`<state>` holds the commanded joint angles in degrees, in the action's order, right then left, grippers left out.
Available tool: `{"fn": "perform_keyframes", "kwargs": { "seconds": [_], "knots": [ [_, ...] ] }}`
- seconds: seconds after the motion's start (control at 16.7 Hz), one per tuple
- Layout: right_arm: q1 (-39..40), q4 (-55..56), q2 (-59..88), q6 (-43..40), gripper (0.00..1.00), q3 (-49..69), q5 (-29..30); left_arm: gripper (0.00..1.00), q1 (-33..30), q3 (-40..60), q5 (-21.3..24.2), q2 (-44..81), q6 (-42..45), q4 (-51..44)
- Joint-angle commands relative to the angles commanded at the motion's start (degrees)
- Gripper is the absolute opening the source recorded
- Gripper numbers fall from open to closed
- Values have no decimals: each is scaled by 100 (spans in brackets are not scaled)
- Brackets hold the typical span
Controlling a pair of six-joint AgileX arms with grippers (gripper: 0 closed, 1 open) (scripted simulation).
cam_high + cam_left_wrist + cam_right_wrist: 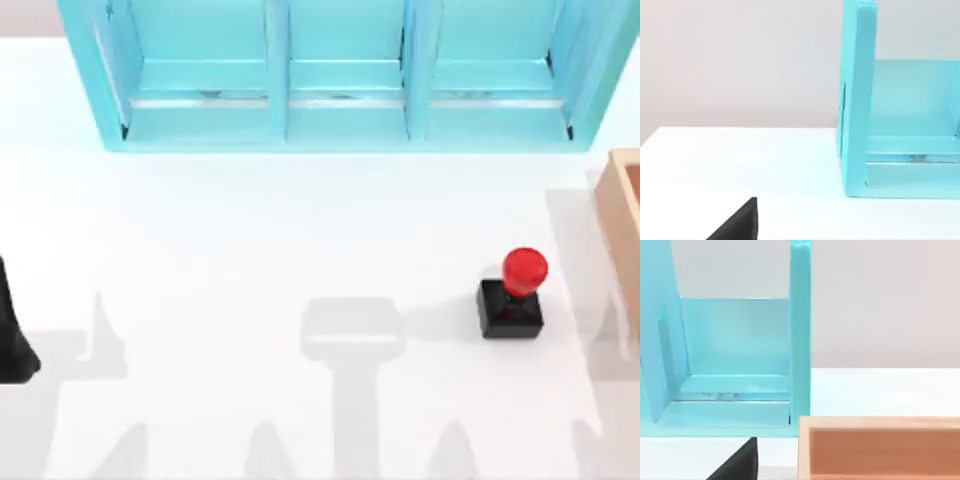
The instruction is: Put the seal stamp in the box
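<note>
The seal stamp (514, 294), a black square block with a glossy red knob, stands upright on the white table at the right of the top view. Just right of it, at the table's right edge, is the tan box (622, 210) with its orange-brown inside; the stamp is outside it and apart from it. The right wrist view shows the box's far-left corner at the lower right. A dark part of my left gripper (12, 340) sits parked at the far left edge, far from the stamp. A black corner of the right gripper (737, 464) shows in its wrist view.
A large turquoise shelf unit (340, 80) spans the back of the table; its end walls appear in the left wrist view (857, 100) and the right wrist view (800, 330). White tabletop (250, 250) stretches between the left arm and the stamp.
</note>
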<state>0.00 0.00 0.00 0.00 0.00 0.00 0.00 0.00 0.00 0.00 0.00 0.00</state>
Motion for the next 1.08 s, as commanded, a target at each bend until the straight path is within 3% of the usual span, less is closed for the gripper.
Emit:
{"fn": "perform_keyframes", "kwargs": {
  "seconds": [0.24, 0.48, 1.08],
  "knots": [
    [60, -153, 176, 66, 100, 178, -11, 100, 0, 0, 0, 0, 0, 0],
    [358, -1035, 1259, 404, 100, 1262, -36, 100, 0, 0, 0, 0, 0, 0],
    [1503, -4872, 6947, 1578, 100, 6071, 29, 100, 0, 0, 0, 0, 0, 0]
  ]
}}
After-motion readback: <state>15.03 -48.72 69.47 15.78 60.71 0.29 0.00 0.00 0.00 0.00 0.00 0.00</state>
